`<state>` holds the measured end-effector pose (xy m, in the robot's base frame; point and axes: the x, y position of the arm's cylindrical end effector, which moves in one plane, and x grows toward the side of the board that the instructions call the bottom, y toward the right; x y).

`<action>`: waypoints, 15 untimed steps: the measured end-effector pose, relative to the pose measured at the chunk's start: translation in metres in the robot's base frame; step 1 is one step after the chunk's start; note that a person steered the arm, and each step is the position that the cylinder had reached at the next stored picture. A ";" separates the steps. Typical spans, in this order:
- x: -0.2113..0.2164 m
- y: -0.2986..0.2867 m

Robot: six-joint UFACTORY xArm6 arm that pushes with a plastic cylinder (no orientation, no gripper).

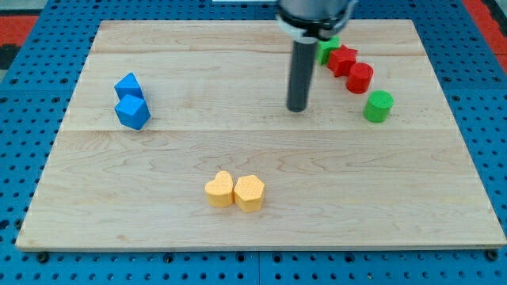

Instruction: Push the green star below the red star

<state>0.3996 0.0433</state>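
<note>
Nearest us, our tip (296,108) rests on bare board; it is a plain rod with nothing to open or close. At two o'clock from it sits the green star (328,50), half hidden behind the rod, touching the red star (342,60). We should circle above it and push downward. Its pointing and long axis cannot be told.

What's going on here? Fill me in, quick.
My tip rests on the board, touching no block. The green star sits at the view's top, partly hidden behind the rod, against the red star. It has not yet been pushed below the red star. A red cylinder and a green cylinder trail toward the view's lower right.
</note>
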 end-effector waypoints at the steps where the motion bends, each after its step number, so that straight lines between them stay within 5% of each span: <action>1: -0.013 -0.051; 4: -0.097 -0.079; 7: -0.137 -0.063; 9: -0.183 0.021; 10: -0.192 0.055; 15: -0.178 0.045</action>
<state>0.2213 0.0883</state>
